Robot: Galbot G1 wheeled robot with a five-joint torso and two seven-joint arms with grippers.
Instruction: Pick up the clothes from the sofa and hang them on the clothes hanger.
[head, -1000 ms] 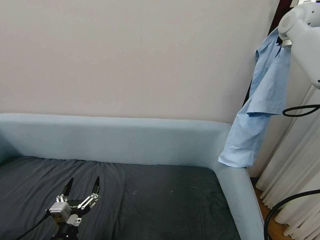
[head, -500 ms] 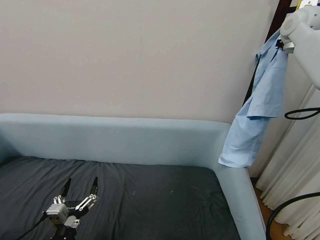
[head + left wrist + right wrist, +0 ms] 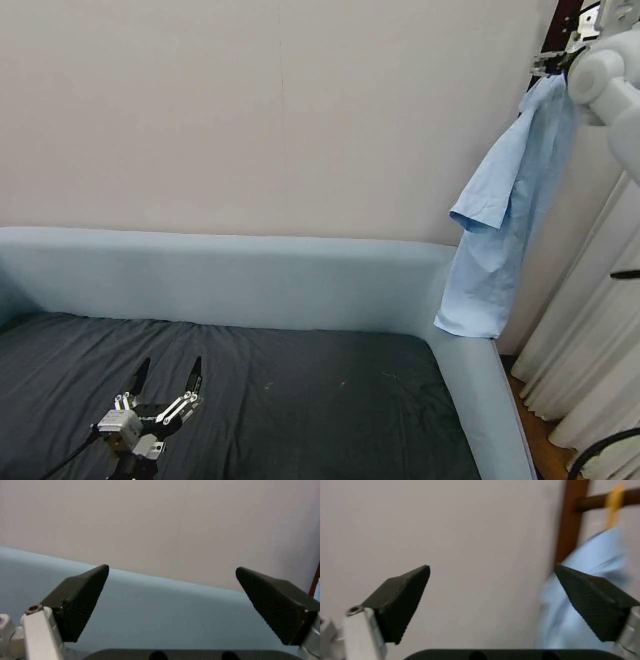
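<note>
Shirt (image 3: 505,230) hangs long-ways 12-to-6 off the wooden rack (image 3: 568,521) up at 2 o'clock, hem down at the sofa arm (image 3: 480,370), right gripper (image 3: 492,570) spread wide right by its collar, left gripper (image 3: 168,364) spread too, way down at 7.

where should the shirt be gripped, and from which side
Probably the bunched top of the shirt by the rack, coming from the sofa side: below it hangs limp, and curtains crowd its far side. The right gripper is open beside it.

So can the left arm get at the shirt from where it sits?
Probably not: the left gripper hangs low over the sofa, while the shirt hangs high above its right end, beside the right gripper.
</note>
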